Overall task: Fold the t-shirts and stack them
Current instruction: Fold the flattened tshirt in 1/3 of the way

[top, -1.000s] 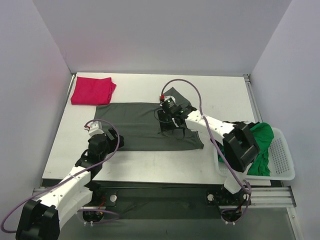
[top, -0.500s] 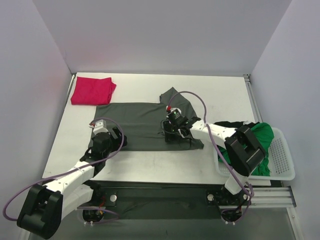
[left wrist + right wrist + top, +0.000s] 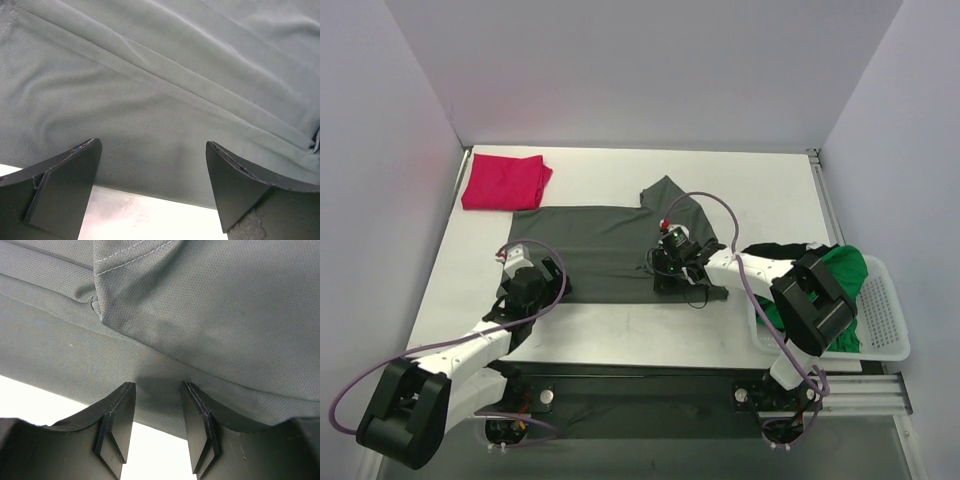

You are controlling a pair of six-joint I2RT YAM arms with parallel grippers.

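Left gripper [image 3: 152, 144] gapes wide and empty at the near-left hem, while the right gripper [image 3: 158, 385] is part-open and holds nothing at the near-right hem. The dark grey-green t-shirt [image 3: 595, 250] lies spread just beyond both, long axis running left-to-right across the tabletop [image 3: 770, 190].

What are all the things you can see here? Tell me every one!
dark grey-green t-shirt: one, spread flat mid-table, one sleeve folded over on the right
magenta-red t-shirt: one, folded, far left corner
bright green t-shirt: one, bunched in the basket
black cloth: one, at the basket's far edge, too bunched to tell more
basket: one, white plastic, off the table's right near edge
table: one, white
left gripper: one, black fingers wide open at the grey-green shirt's near edge
right gripper: one, black fingers partly open at that shirt's near right edge
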